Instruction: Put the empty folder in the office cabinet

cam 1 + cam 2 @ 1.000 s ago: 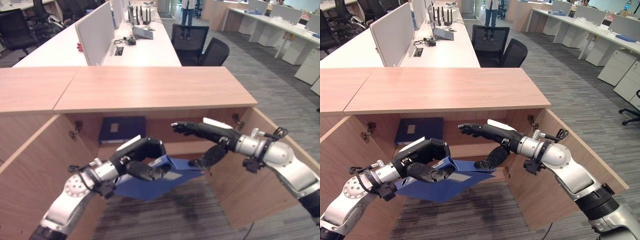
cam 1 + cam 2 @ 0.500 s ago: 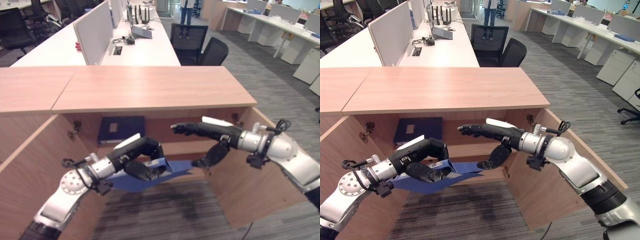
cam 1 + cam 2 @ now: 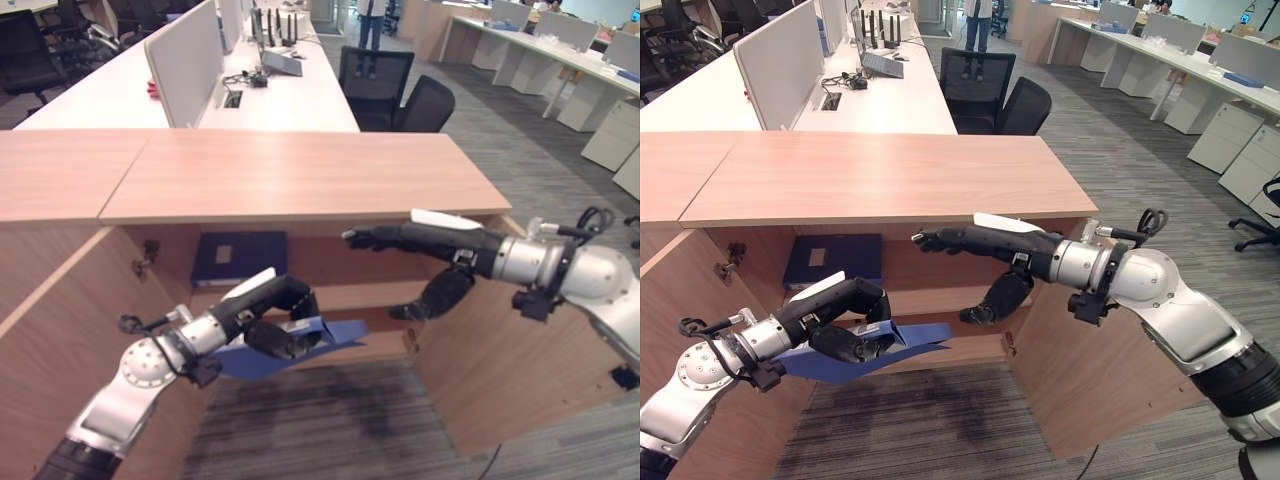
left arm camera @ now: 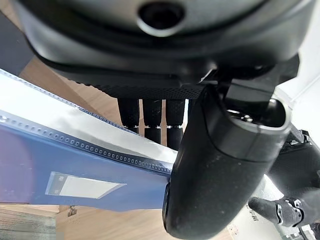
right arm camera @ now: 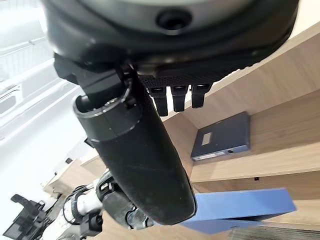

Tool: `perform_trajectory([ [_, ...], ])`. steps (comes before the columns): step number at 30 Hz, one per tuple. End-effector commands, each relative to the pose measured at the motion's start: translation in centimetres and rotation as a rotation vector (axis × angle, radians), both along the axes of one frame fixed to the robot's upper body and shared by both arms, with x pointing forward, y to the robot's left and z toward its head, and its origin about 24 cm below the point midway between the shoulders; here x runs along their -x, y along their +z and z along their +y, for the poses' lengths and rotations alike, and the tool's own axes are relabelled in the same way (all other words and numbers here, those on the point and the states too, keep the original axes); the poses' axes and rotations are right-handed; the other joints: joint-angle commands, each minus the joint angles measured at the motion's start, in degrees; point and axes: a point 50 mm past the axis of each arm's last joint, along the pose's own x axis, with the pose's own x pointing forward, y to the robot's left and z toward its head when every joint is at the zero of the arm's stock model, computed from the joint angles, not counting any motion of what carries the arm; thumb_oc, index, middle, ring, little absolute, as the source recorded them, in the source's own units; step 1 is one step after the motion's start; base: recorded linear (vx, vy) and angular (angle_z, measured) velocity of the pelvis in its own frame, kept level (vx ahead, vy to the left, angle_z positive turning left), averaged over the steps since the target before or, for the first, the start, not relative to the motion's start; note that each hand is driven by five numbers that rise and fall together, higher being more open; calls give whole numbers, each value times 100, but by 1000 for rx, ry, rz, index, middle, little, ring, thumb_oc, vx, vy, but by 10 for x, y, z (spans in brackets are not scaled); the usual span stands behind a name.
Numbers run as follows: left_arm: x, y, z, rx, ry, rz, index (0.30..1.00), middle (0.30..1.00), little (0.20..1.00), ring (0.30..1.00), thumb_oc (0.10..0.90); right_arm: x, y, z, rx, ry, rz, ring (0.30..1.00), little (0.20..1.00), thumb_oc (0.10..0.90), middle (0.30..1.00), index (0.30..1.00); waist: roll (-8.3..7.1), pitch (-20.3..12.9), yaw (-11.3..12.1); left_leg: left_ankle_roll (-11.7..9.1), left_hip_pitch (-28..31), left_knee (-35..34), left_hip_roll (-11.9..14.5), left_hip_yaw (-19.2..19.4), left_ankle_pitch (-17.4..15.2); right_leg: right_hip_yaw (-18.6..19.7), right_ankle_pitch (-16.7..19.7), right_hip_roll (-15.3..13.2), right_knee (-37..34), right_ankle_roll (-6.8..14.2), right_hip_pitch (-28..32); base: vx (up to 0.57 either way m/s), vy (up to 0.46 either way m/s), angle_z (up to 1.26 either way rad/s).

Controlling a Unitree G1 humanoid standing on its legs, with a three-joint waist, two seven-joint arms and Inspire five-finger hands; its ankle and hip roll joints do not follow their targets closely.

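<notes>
A low wooden office cabinet [image 3: 300,180] stands with both doors swung open, showing a shelf inside. The robot's left hand [image 3: 270,310] reaches in from the lower left, its fingers and thumb curled round the edge of a blue folder [image 3: 325,335], which it holds nearly flat in front of the cabinet's opening, just below the level of the inner shelf [image 3: 350,296]. The left wrist view shows the thumb [image 4: 220,165] pressing on the folder's blue cover, beside its white label and a clear punched sleeve. The robot's right hand [image 3: 400,240] comes in from the right and hangs in front of the upper part of the opening, its fingers stretched out straight toward the left and its thumb pointing down, holding nothing and apart from the folder. A second, darker blue folder [image 3: 240,257] lies flat on the shelf at the left of the cabinet. Behind the cabinet are white desks [image 3: 130,85] and black office chairs [image 3: 395,85].
</notes>
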Motion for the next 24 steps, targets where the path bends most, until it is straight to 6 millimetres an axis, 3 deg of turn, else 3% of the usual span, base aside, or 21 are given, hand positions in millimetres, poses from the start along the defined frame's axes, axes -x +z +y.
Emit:
perform_trajectory([
  [1, -17, 65, -18, 110, -70, -338, 300, 300, 300, 300, 400, 1, 30, 13, -83, 76, -118, 900, 900, 800, 900, 900, -211, -545, 33, -193, 18, -40, 15, -374, -451, -340, -332, -127, 45, 396, 306, 0, 0, 0],
  [14, -10, 86, -28, 245, -90, -427, 300, 300, 300, 300, 400, -6, 0, 14, -132, 5, -75, 900, 900, 800, 900, 900, -126, -491, 54, -160, 21, -40, -6, -417, -454, -342, -340, -138, 45, 357, 315, 0, 0, 0],
  [24, -8, 92, -26, 233, -79, -462, 300, 300, 300, 300, 400, -7, -4, 12, -95, -13, -83, 900, 900, 800, 900, 900, -115, -475, 64, -159, 20, -40, -12, -432, -456, -354, -352, -137, 45, 349, 333, 0, 0, 0],
])
